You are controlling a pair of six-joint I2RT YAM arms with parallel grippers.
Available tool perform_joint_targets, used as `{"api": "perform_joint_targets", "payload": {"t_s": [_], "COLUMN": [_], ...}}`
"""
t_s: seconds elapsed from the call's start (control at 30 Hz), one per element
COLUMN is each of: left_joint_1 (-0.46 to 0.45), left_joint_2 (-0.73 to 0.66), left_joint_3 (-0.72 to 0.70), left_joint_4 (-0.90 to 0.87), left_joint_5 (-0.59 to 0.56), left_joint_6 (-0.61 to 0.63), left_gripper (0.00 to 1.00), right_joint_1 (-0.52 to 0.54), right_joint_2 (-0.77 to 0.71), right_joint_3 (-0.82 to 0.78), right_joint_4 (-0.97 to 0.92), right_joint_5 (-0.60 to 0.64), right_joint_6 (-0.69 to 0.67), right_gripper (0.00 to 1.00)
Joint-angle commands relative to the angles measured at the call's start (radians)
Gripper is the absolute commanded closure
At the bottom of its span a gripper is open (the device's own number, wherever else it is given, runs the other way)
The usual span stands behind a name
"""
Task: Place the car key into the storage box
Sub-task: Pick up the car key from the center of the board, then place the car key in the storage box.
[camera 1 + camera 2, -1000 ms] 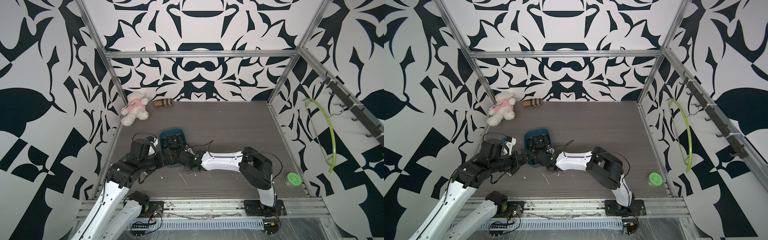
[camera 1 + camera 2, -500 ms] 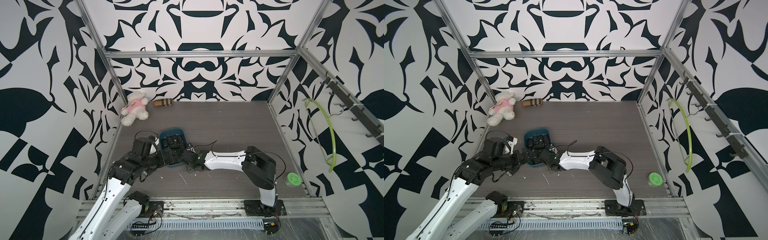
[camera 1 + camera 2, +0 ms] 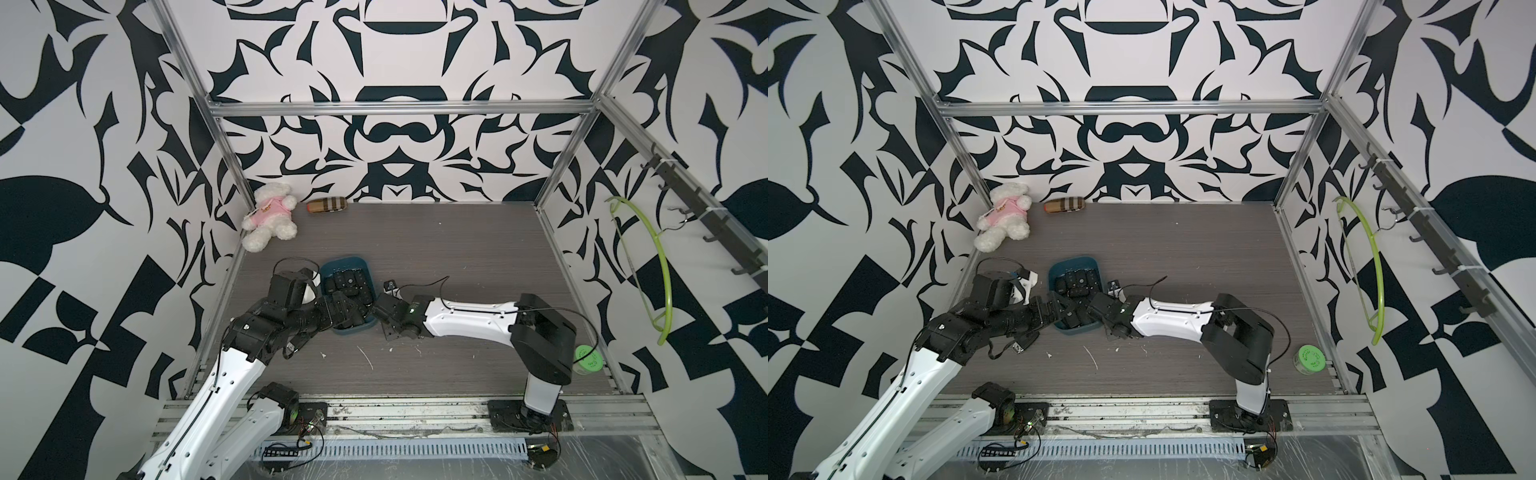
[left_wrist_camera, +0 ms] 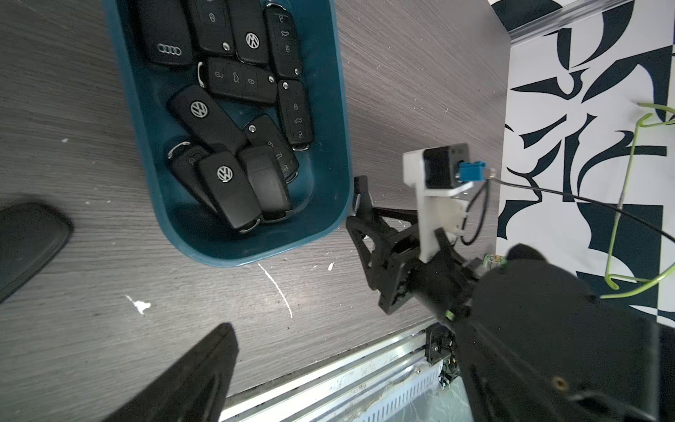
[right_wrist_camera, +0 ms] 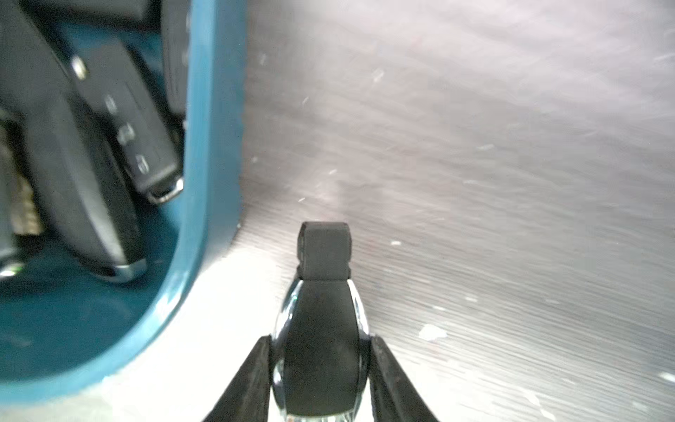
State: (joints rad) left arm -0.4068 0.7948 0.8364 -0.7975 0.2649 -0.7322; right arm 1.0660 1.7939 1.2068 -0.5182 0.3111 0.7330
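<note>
You have the car key [image 5: 321, 310] pinched in the right gripper [image 5: 321, 339] beside the storage box [image 5: 212, 146], left gripper [image 4: 149, 276] spread empty; placing remains.

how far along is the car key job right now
Done: several key fobs already lie in the storage box. In hand: the right gripper pinches one car key by its sides, just outside the box wall. Left to do: lift it over the rim and release inside. The left gripper hangs open, holding nothing.
</note>
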Motion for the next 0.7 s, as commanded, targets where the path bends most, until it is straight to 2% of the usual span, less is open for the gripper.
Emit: {"api": "perform_joint_targets", "payload": {"t_s": [0.0, 0.23, 0.5, 0.67], "left_joint_1": [0.003, 0.003, 0.003, 0.002], "left_joint_2": [0.003, -0.03, -0.123, -0.126], "left_joint_3": [0.024, 0.04, 0.069, 0.073], "left_joint_4": [0.017, -0.003, -0.074, -0.103], "left_joint_5": [-0.022, -0.142, -0.347, -0.366], "left_joint_6": [0.014, -0.004, -0.044, -0.047], "left_gripper": [0.01, 0.01, 0.01, 0.01], "right_joint_1": [-0.019, -0.021, -0.021, -0.021], "right_joint_2": [-0.088, -0.04, 0.151, 0.28], "right_joint_3": [0.021, 0.209, 0.448, 0.583], "right_joint_4": [-0.065, -0.126, -0.116, -0.118], "right_joint_5": [0.075, 0.085, 0.0, -0.05], "right_joint_6": [-0.017, -0.117, -0.195, -0.225], "right_gripper": [0.57, 0.57, 0.57, 0.57]}}
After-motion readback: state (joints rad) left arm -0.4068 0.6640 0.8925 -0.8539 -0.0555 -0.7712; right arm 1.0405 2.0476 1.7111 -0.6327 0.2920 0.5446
